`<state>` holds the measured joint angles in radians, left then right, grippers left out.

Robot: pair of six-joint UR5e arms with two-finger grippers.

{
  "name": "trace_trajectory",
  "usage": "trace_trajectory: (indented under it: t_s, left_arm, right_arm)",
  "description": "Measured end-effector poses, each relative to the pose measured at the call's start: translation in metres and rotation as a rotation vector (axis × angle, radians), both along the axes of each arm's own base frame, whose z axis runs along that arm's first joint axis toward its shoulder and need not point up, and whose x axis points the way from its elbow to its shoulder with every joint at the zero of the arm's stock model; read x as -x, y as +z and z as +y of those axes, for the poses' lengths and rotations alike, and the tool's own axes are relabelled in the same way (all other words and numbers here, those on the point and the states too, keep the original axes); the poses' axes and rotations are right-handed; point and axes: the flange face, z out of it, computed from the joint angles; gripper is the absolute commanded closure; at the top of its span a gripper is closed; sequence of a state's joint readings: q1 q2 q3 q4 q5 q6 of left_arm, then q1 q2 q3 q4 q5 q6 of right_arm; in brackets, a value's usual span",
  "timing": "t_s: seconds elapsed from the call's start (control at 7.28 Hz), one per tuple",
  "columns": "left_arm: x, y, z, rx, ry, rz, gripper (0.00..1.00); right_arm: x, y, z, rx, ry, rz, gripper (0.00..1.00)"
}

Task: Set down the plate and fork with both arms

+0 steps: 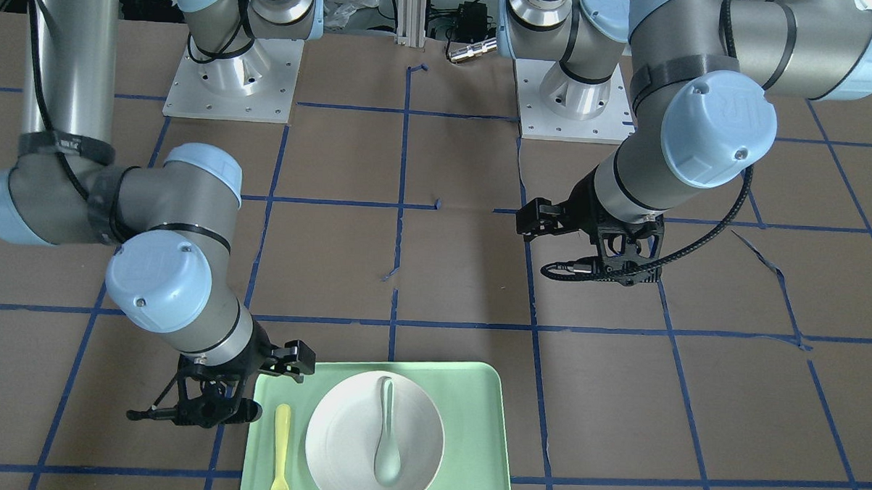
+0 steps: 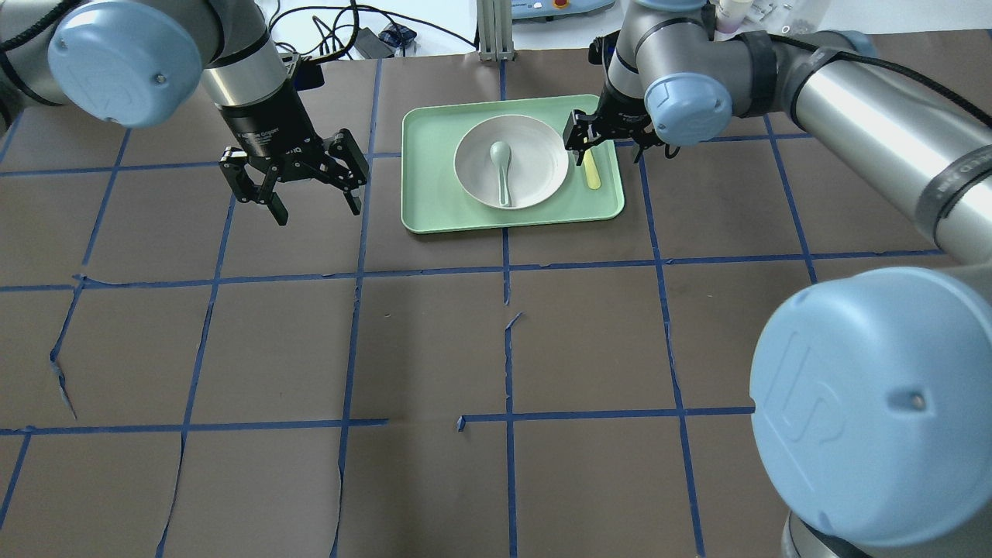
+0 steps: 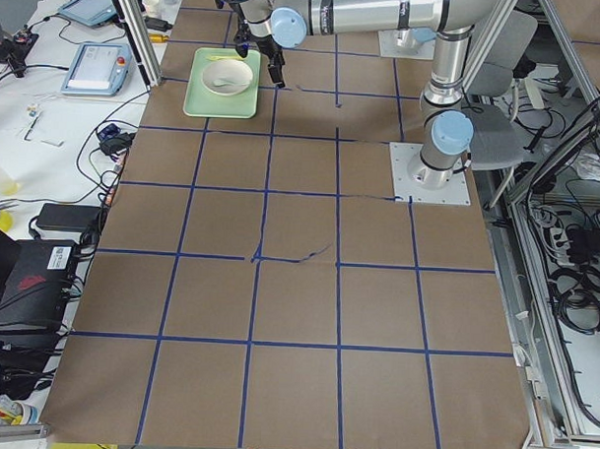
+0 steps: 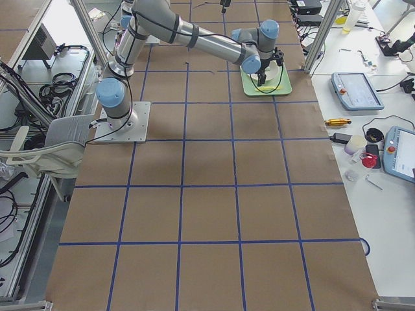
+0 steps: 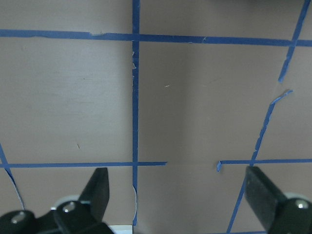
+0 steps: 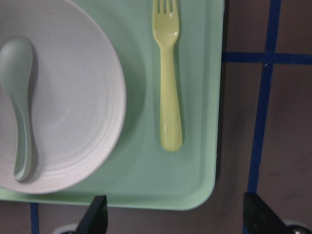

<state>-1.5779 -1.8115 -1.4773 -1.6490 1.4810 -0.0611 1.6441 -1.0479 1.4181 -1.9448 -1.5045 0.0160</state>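
Observation:
The off-white plate lies on the light green tray with a grey-green spoon in it. The pale yellow fork lies on the tray beside the plate, on the right arm's side. My right gripper is open and empty, hanging above the fork. In the right wrist view the fork lies between the open fingers, with the plate to its left. My left gripper is open and empty over bare table, left of the tray; its wrist view shows only table.
The table is brown with a grid of blue tape lines. The tray sits at the far edge from the robot, opposite the two arm bases. Cables and gear lie beyond the table edge.

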Motion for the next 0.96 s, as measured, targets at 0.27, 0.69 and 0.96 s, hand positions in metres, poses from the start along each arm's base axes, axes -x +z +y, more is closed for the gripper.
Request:
trace_trajectory:
  t_s: [0.27, 0.69, 0.96]
  left_arm:
    - [0.002, 0.004, -0.015, 0.097, 0.035, -0.007, 0.0]
    - [0.012, 0.023, -0.003, 0.14, 0.043, -0.021, 0.0]
    - [0.015, 0.039, 0.016, 0.134, 0.042, -0.027, 0.0]
  right_arm:
    - [0.014, 0.088, 0.049, -0.03, 0.004, 0.097, 0.0]
    - [0.013, 0.171, 0.112, -0.053, -0.007, 0.096, 0.0]
    - [0.002, 0.185, 0.133, -0.079, -0.042, 0.058, 0.0]
